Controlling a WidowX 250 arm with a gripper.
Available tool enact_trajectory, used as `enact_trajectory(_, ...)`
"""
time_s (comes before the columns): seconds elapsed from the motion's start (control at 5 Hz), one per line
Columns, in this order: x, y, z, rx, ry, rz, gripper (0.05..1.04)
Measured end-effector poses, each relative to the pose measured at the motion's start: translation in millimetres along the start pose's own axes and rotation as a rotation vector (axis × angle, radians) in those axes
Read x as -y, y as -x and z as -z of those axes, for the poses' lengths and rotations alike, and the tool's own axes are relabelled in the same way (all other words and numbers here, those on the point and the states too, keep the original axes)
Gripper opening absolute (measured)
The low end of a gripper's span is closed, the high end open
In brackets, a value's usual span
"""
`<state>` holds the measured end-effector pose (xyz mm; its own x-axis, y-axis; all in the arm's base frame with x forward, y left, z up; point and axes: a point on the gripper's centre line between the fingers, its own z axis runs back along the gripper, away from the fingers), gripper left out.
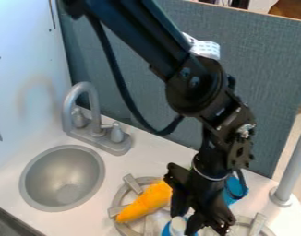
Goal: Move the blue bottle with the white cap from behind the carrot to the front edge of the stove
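The black gripper (189,219) hangs down at the lower middle of the camera view, over the stove area. Directly below and partly behind it is a blue object with a whitish round top (177,226), cut by the view's bottom edge; whether it is held I cannot tell. To the gripper's left, an orange carrot-like toy (145,201) lies slanted across a grey burner ring (118,201); its upper right end passes behind the gripper. Another blue object (237,190) stands behind the gripper on the right, partly hidden.
A grey sink (62,178) is set in the white counter at the left, with a grey faucet (94,117) behind it. A second burner (256,226) lies at the lower right. A grey post (293,163) rises at the right edge, and a blue-grey panel (270,92) stands behind.
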<state>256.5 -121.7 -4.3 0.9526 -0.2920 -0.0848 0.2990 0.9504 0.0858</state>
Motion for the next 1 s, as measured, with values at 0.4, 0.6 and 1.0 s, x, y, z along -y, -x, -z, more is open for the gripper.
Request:
enact_trajectory(0.4,3.0,-19.9,7.6,0.003,-0.007,0.008,0.382)
enact_trajectory(0.6,3.0,-25.8,7.9,0.007,-0.01,0.015,0.382)
enact_trajectory(1.0,0.4,-24.9,9.2,0.002,-0.027,0.016,0.802)
